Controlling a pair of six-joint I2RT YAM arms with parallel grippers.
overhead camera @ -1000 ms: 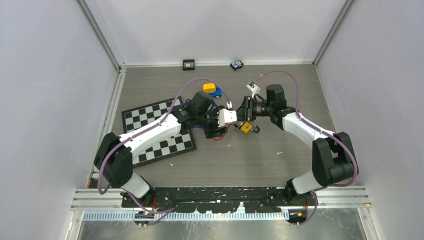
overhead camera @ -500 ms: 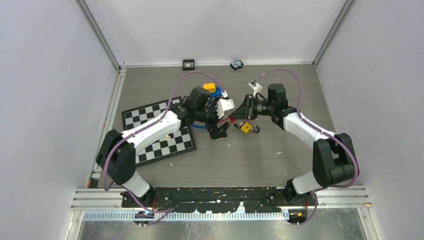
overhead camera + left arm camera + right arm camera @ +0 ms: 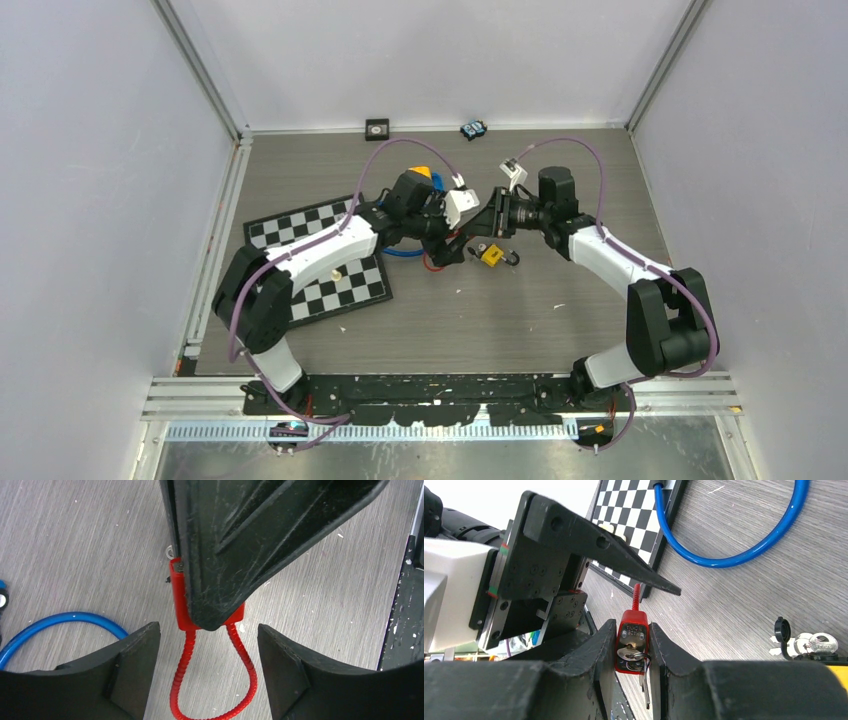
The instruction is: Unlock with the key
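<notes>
Overhead looking down, wrist views close, seemingly opposed, sharing red padlock (image 3: 634, 625)

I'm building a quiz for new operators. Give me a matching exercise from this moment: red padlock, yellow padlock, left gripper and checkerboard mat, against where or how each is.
1 red padlock
2 yellow padlock
3 left gripper
4 checkerboard mat

A open, holding nothing
B flat on the table, under the left arm
C clamped in the right gripper, key inserted
D loose on the table near the right gripper

Pairs: 1-C, 2-D, 3-A, 4-B
</notes>
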